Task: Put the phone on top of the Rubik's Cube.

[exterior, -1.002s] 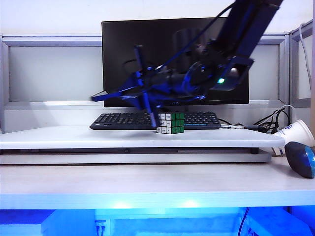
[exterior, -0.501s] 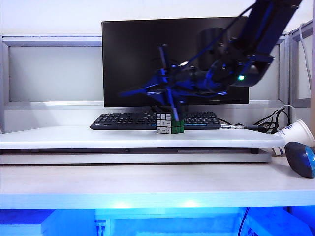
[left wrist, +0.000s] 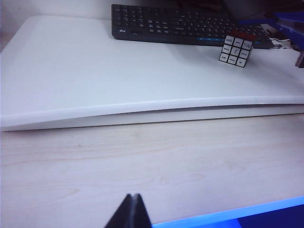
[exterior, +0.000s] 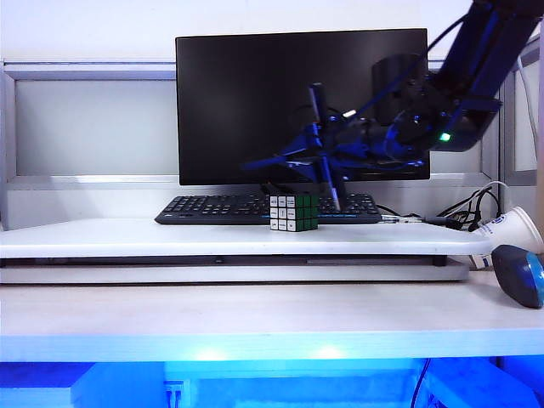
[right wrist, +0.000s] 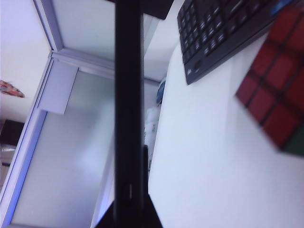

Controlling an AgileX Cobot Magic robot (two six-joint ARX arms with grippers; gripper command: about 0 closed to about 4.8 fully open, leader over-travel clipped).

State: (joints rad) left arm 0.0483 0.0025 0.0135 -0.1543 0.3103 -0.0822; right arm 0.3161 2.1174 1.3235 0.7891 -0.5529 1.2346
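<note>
The Rubik's Cube (exterior: 294, 212) stands on the raised white board (exterior: 127, 238) in front of the keyboard, showing a white face and a green face. My right gripper (exterior: 321, 155) hangs just above and to the right of it, shut on the phone (exterior: 325, 149), which is held roughly flat and level, pointing left above the cube. In the right wrist view the phone (right wrist: 128, 104) is a thin dark bar rising from the right gripper (right wrist: 128, 209), with the cube's (right wrist: 280, 95) red face off to one side. My left gripper (left wrist: 133, 202) is shut and empty over the near desk, far from the cube (left wrist: 236, 47).
A black keyboard (exterior: 221, 206) and a dark monitor (exterior: 255, 93) stand behind the cube. A paper cup (exterior: 510, 229), a dark mouse (exterior: 518, 274) and cables (exterior: 467, 208) lie at the right. The board's front edge (left wrist: 142, 108) steps down to the wooden desk (left wrist: 142, 161).
My right arm has swung to the right with the phone, from left of the cube to just above and right of it. The cube and the left arm have not moved.
</note>
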